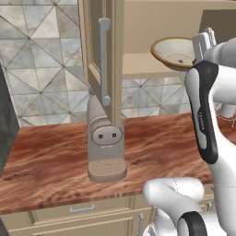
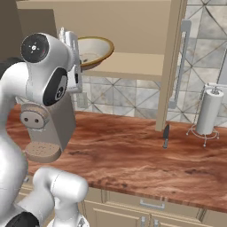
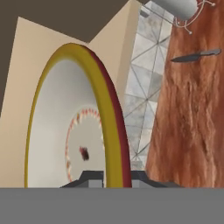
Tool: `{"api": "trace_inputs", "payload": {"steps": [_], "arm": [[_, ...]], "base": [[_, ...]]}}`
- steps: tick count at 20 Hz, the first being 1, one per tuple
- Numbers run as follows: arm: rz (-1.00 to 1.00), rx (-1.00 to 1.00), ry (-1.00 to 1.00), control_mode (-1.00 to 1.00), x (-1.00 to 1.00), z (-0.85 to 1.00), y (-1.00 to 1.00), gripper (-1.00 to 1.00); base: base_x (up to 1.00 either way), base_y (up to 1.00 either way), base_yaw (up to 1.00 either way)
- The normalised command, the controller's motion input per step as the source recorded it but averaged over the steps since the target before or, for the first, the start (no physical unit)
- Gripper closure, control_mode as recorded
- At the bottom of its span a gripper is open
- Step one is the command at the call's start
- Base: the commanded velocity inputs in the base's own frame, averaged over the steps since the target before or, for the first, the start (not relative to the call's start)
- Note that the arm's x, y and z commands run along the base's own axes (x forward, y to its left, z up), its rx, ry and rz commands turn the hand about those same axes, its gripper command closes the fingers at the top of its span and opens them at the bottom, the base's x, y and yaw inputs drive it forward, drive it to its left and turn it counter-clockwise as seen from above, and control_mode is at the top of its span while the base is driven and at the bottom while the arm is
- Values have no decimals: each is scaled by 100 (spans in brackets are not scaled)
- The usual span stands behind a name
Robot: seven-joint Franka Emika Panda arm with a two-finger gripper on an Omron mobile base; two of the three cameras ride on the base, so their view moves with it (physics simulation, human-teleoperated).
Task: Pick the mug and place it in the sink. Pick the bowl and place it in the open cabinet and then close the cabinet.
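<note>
Gripper: fingers clamped on the bowl's rim, one tip either side, so it hangs from the edge.
Bowl: tilted over the near edge of the shelf, inside the open cabinet; seemingly not yet set flat.
Cabinet door: swung wide, leaving the arm room; closing comes later.
Knife: on the counter, right, well apart.
</note>
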Motion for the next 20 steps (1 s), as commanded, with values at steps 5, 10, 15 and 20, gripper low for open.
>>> {"api": "trace_inputs", "payload": {"steps": [5, 10, 15, 20], "arm": [[3, 0, -3, -100, 57, -5, 0, 100], [1, 0, 0, -100, 68, -3, 0, 100], [0, 0, 0, -100, 59, -4, 5, 100], [1, 0, 0, -100, 37, -19, 1, 100]], "base": [[0, 0, 0], [0, 0, 0], [0, 0, 0], [0, 0, 0]]}}
